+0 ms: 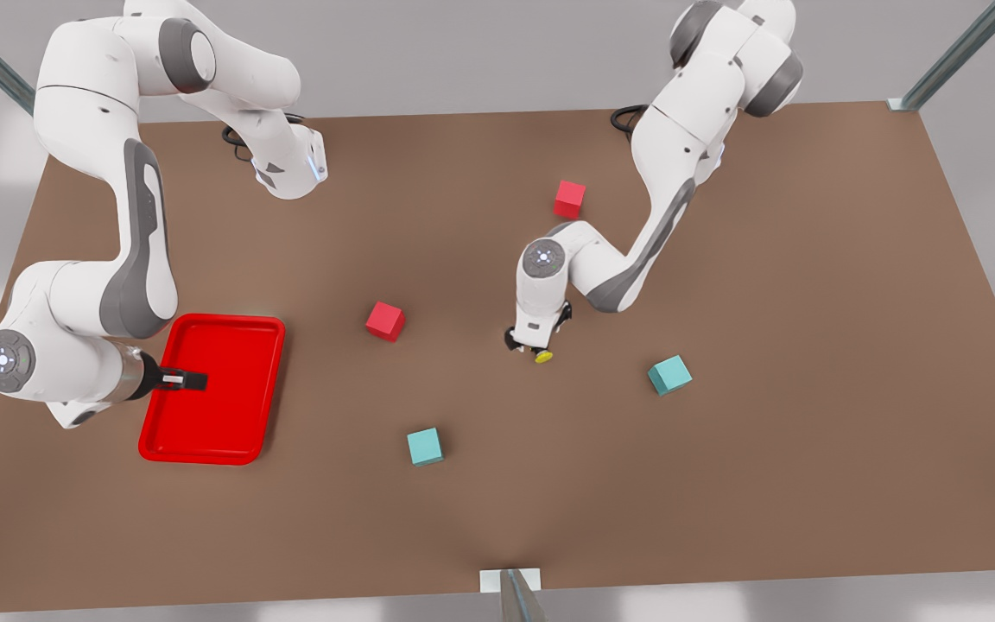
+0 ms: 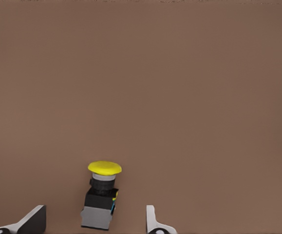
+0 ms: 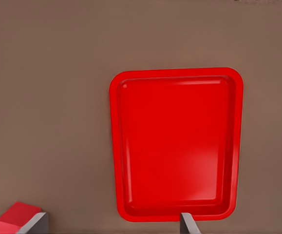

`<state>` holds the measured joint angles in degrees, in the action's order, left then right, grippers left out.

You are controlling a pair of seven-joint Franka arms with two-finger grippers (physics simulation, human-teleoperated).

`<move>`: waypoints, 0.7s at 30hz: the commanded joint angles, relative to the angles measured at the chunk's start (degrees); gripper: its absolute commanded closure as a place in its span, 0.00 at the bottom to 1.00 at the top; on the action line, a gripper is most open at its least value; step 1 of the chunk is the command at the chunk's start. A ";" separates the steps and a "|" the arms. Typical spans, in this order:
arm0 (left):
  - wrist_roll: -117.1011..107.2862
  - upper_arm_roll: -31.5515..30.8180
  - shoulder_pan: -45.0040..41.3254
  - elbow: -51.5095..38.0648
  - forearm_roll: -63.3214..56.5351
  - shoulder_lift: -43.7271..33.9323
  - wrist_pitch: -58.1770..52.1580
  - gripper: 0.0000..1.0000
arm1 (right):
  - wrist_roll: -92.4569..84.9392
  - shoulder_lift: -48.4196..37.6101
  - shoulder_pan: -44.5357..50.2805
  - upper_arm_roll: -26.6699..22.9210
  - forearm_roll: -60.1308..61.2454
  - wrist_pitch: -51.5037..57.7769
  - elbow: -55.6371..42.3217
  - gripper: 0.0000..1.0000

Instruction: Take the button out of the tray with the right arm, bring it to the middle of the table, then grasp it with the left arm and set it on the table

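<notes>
The button (image 2: 102, 195), a yellow cap on a dark grey base, rests on the brown table (image 1: 808, 302) near its middle, where the cap (image 1: 543, 356) peeks out under the arm from the front view's right. My left gripper (image 2: 93, 225) (image 1: 535, 348) stands open over it, a finger on each side and neither touching. The red tray (image 1: 230, 345) (image 3: 176, 146) lies at the front view's left with nothing in it. My right gripper (image 1: 193, 380) (image 3: 111, 225) hangs open above the tray, holding nothing.
Two red cubes (image 1: 385, 320) (image 1: 569, 198) and two teal cubes (image 1: 424, 447) (image 1: 669, 374) lie scattered around the button. One red cube (image 3: 16, 217) sits close by a right finger in the right wrist view. Metal frame posts stand at the table's corners.
</notes>
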<state>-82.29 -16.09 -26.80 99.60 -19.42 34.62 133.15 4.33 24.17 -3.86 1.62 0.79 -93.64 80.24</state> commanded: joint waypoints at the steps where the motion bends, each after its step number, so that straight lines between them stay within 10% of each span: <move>1: -22.03 0.01 0.87 -0.10 -4.66 1.15 1.68 0.00 | -5.48 -0.09 0.00 0.05 0.00 0.21 0.00 0.00; 21: -13.77 -2.89 0.87 2.71 -9.15 4.67 4.40 0.00 | -5.39 0.35 0.17 0.05 0.26 2.23 -2.02 0.00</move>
<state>-93.03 -18.96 -26.05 102.25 -27.54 39.08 136.06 0.60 24.56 -3.66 1.67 1.00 -91.69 78.25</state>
